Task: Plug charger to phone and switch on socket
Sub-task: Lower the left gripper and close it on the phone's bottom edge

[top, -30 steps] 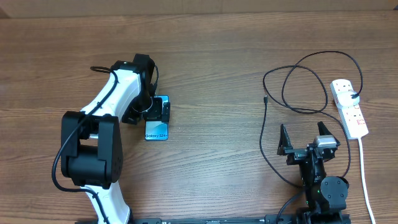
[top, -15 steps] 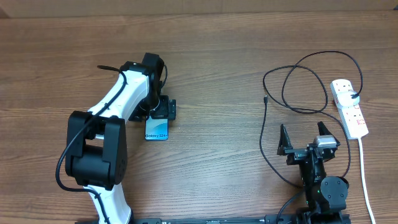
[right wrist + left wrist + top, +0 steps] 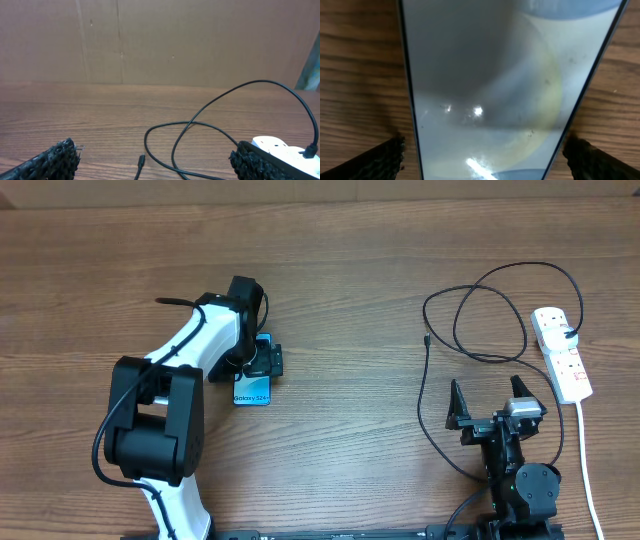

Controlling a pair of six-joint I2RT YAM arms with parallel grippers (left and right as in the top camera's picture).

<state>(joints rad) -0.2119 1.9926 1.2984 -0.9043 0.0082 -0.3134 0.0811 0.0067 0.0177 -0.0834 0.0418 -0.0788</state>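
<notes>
The phone [image 3: 252,393] lies flat on the wooden table [image 3: 340,270], left of centre, its light blue "Galaxy S24" end showing. My left gripper [image 3: 263,361] hovers right over the phone's far end. In the left wrist view the phone's screen [image 3: 485,75] fills the frame, and the left gripper [image 3: 482,165] is open, one finger on each side of the phone and apart from its edges. The charger [image 3: 490,310] lies in loops at the right, its small tip [image 3: 141,161] free on the table. The white socket [image 3: 562,365] lies at the far right. My right gripper [image 3: 493,402] stands open and empty.
The socket's thick white cord [image 3: 590,470] runs along the right side toward the front edge. The black plug [image 3: 570,333] sits in the socket's far end. A brown cardboard wall [image 3: 160,40] stands behind the table.
My left arm has swung a little to the right, bringing its gripper over the phone's upper end. The phone, the charger and the right arm have stayed still.
</notes>
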